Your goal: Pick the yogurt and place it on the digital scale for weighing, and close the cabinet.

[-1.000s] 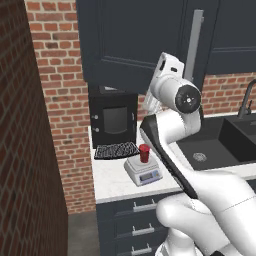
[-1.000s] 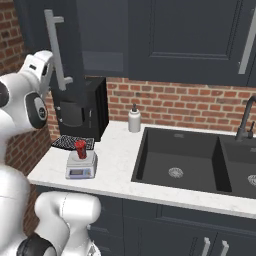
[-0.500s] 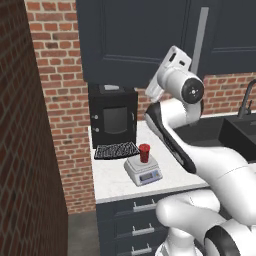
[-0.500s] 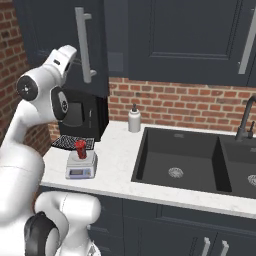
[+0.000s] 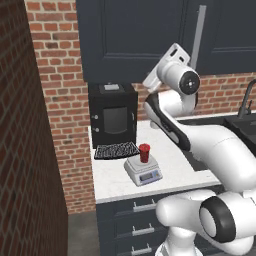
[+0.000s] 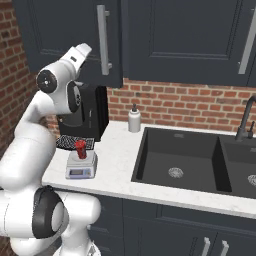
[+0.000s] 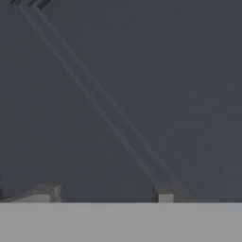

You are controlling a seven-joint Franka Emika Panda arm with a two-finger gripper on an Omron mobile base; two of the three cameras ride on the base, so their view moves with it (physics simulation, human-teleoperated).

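The red yogurt (image 5: 144,152) (image 6: 80,148) stands upright on the round plate of the light-grey digital scale (image 5: 145,173) (image 6: 79,171), near the counter's front edge. My arm reaches up and away from it. The hand (image 5: 171,56) (image 6: 80,51) is right against the dark navy cabinet door (image 5: 135,40) (image 6: 60,30), beside its long silver bar handle (image 5: 198,37) (image 6: 104,40). In the hand view the gripper (image 7: 104,194) is open and holds nothing, its fingertips (image 7: 164,194) close to the door panel (image 7: 142,71). The door looks nearly flush with the neighbouring one.
A black box appliance (image 5: 113,116) (image 6: 87,117) stands against the brick wall, a black ribbed mat (image 5: 116,150) (image 6: 72,142) in front of it. A white pump bottle (image 6: 134,119) sits by the black sink (image 6: 185,160). A brick wall (image 5: 30,150) borders the counter on the left.
The cabinet door has swung shut-ward, its handle moving right in the right base view. My arm has risen and followed the door with the hand on it. Yogurt and scale have not moved.
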